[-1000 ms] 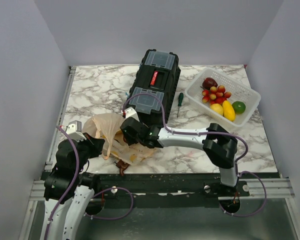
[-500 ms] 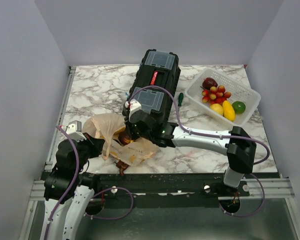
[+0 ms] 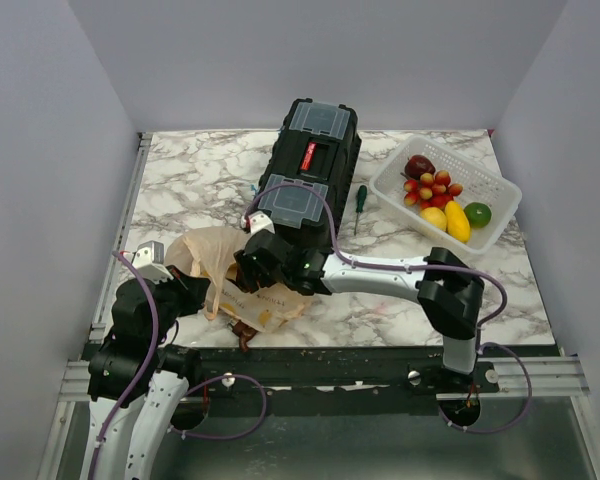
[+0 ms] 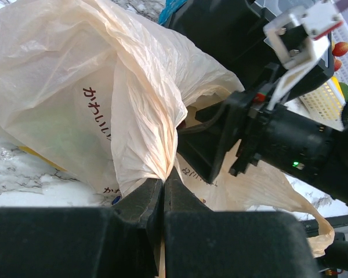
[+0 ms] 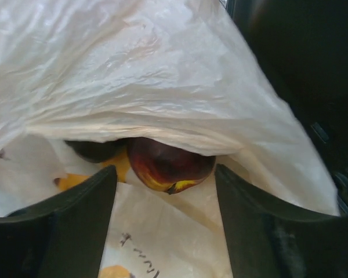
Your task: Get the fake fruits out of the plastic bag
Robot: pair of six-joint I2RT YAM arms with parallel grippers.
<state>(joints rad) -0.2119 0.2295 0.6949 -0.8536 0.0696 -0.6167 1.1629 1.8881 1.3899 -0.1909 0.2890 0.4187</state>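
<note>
The right tool (image 5: 162, 176) stands with its fingers apart at the mouth of the bag (image 5: 133, 69). A red-yellow fruit (image 5: 168, 165) lies just beyond the tips under a fold of plastic and is not gripped. A dark fruit (image 5: 93, 149) and a yellow piece (image 5: 120, 165) show to its left in the wrist view. The left tool (image 4: 163, 186) is pinched together on a gathered fold of the bag at the bottom centre of its own view, which holds the bag steady on the bench (image 3: 180, 190).

The task looks partly done. In the overhead view the basket (image 3: 502, 213) at the upper right holds five fruits: a dark purple one (image 3: 418, 165), a grape cluster (image 3: 430, 188), two yellow ones (image 3: 435, 216) and a green one (image 3: 477, 213). At least two or three fruits remain inside the bag, which lies at the lower left of centre beside the toolbox (image 3: 305, 185). I cannot tell whether more lie deeper in.

Half a second earlier the right arm was stretched longer, its elbow further toward the lower right, and a reddish fruit showed at the tool. Now the elbow is folded back, much as it was a second ago. The bag, the basket's contents, the screwdriver (image 3: 359, 205) and the left tool have not moved.
</note>
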